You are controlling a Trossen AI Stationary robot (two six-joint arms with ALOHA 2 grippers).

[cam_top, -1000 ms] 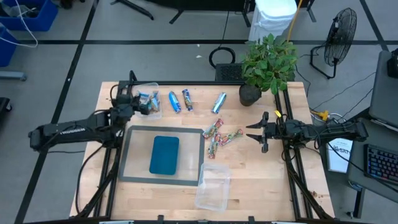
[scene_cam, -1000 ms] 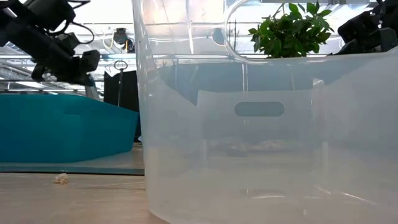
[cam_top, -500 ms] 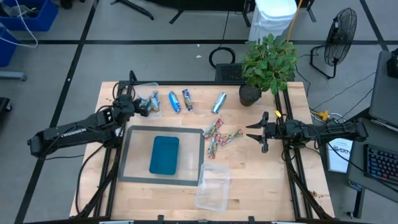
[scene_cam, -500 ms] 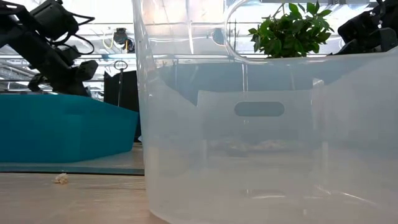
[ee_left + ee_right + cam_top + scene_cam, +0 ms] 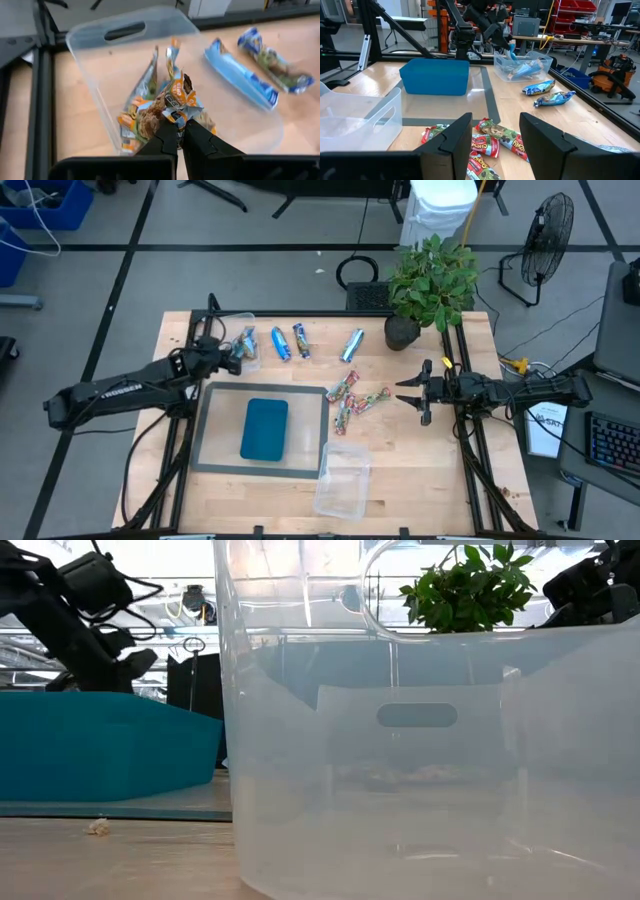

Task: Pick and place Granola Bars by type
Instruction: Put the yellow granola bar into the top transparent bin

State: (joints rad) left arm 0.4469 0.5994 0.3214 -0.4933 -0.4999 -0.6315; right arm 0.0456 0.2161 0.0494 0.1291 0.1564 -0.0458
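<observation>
Blue granola bars: three loose along the table's far edge, several more lying in the far-left tub. Red-green bars: clustered flat at table centre, overlapping.

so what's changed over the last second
The left tool, shut on a silver-tan bar, has shifted slightly over the clear tub at the table's far left, with the arm swinging a little. The right tool, the loose bars and the teal tray stayed put.

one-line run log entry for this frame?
left gripper: shut on granola bar, over clear tub | right gripper: open, waiting near red-green bars
</observation>
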